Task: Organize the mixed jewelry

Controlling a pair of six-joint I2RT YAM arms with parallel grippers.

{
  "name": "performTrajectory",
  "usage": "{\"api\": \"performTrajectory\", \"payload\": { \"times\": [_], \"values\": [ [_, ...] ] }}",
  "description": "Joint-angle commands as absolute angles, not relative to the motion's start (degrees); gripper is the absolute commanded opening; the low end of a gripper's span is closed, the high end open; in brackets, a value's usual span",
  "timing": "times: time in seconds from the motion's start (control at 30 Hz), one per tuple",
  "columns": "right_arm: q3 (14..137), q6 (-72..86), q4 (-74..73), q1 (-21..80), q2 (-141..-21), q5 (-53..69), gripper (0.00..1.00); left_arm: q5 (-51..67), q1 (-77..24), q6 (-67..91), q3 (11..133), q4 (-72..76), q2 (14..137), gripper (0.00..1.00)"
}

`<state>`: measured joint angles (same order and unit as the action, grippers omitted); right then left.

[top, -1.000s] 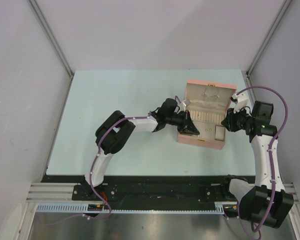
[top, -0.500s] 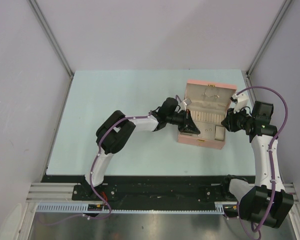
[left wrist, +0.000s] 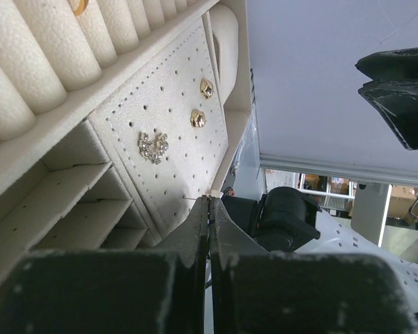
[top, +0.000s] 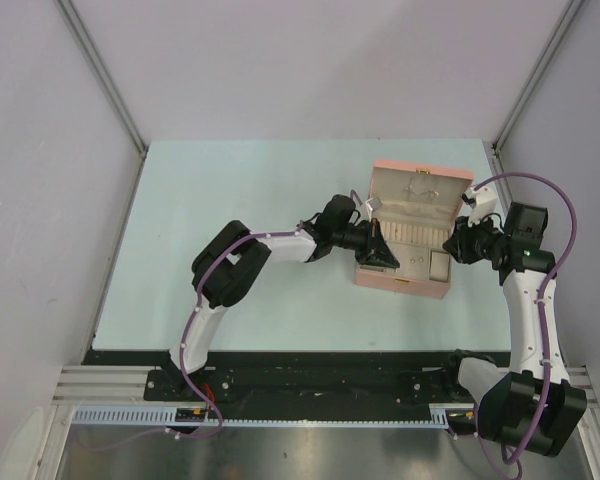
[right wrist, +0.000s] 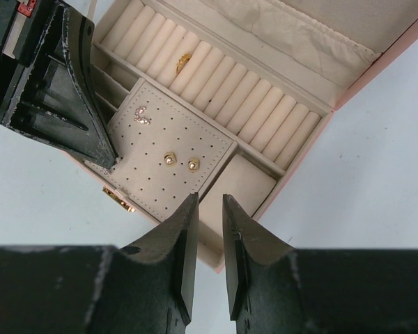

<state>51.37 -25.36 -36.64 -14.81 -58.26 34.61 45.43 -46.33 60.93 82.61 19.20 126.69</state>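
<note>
- Pink box: open on the table, lid tipped back. From above its contents are mere specks.
- Two gold studs: seated side by side on the perforated pad.
- Crystal piece: on the same pad, near its far corner; shape hard to read.
- Gold ring: wedged in the ring rolls; cut off by the frame edge in the left wrist view.
- Cream cushion: in the compartment beside the pad, partly behind the fingertips.
- Left gripper: jaws pressed together, tips over the pad's near edge. Whether anything is pinched there is too small to tell.
- Right gripper: jaws slightly apart, nothing between them, above the box's right side.
</note>
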Motion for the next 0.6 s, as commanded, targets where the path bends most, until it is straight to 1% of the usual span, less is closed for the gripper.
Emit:
{"api": "performTrajectory", "payload": {
  "times": [0.0, 0.57],
  "values": [
    [51.42, -25.93, -36.91, -15.12, -57.22, 35.86, 0.25, 46.05, -45.88, 60.03, 83.32, 19.51, 127.0, 0.0],
    [51.42, -25.93, -37.18, -15.29, -57.22, 35.95, 0.25, 45.79, -45.53, 59.41, 83.32, 18.98, 127.62, 0.0]
  ]
}}
